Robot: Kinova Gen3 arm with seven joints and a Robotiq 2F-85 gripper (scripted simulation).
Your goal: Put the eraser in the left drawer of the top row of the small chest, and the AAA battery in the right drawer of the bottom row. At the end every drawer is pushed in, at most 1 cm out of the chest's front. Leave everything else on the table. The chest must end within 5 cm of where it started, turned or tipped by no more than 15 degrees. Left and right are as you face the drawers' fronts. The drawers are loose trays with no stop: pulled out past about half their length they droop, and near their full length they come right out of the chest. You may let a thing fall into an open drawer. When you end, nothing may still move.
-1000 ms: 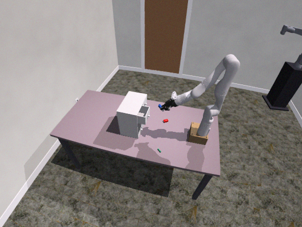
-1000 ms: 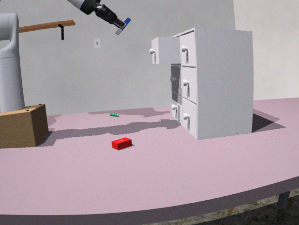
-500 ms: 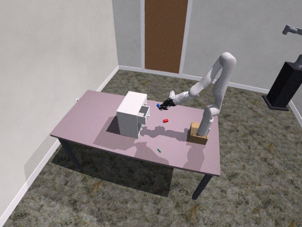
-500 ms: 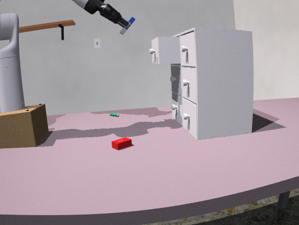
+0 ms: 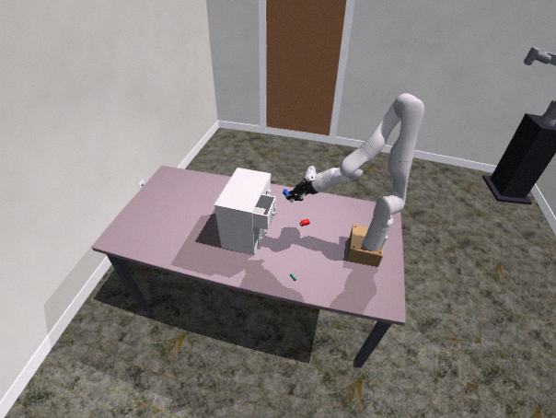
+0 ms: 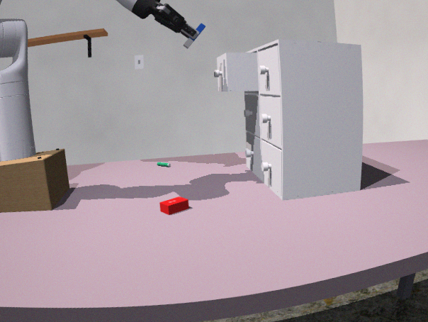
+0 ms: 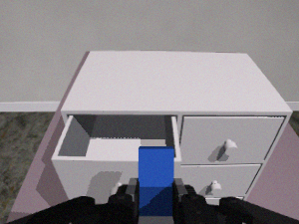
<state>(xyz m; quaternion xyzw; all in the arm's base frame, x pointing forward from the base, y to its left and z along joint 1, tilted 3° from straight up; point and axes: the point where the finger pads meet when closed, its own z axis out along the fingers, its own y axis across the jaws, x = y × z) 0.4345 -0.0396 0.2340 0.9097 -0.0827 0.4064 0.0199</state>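
My gripper [image 5: 291,196] [image 6: 191,35] [image 7: 155,191] is shut on the blue eraser [image 5: 285,192] [image 6: 200,28] [image 7: 154,172]. It holds it in the air in front of the white chest [image 5: 239,185] [image 6: 319,117] [image 7: 172,80], higher than the chest's top and a short way out from the drawer fronts. The top-row left drawer [image 5: 266,205] [image 6: 238,72] [image 7: 109,148] is pulled partly out and looks empty. The other drawers look pushed in. The green AAA battery [image 5: 293,276] [image 6: 164,164] lies on the table [image 5: 152,212] [image 6: 212,255], well away from the chest.
A red block [image 5: 305,222] [image 6: 173,205] lies on the table between the chest and the arm's wooden base block [image 5: 364,250] [image 6: 32,181]. The chest stands near the table's middle, its drawers facing the arm.
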